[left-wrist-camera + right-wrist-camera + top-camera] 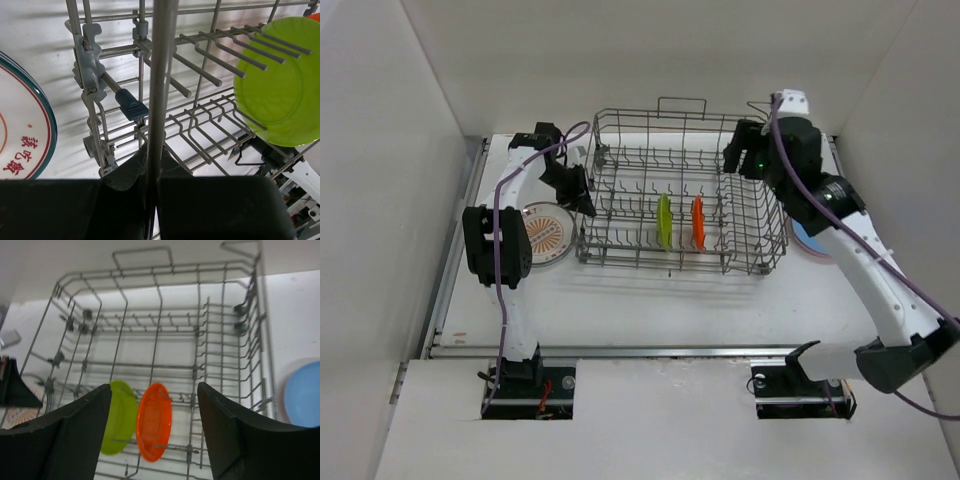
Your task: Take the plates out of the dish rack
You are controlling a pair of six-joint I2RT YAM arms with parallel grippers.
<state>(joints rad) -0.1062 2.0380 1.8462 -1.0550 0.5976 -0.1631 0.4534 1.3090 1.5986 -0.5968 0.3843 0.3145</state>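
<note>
So we're mid-unload here. The right gripper [152, 389] hangs above the dish rack [160, 305] with its fingers spread wide and nothing in them. The orange plate [154, 422] sits dead centre in the gap between them, further down, standing on edge in the tines. The lime green plate [120, 422] stands right beside it, roughly under one finger's inner edge. Looks to me like orange is the next pick. That means a move down, left and toward the front, tilting the gripper downward, until the fingers straddle its rim, a pinch, then a lift clear of the tines without knocking green. The left gripper [152, 170] is clenched on an upright wire [160, 75] of the rack's side wall, I'd guess to stop the rack sliding. Count: one rack with two plates in it (green, orange), plus two I can see out on the table [650, 300]. Those are a white sunburst plate [545, 235] outside the rack, just behind the left fingers, and a light blue plate [302, 400] beyond the rack wall, off to the outer side of the right fingers. Can't tell if anything's stacked under the blue one.
</note>
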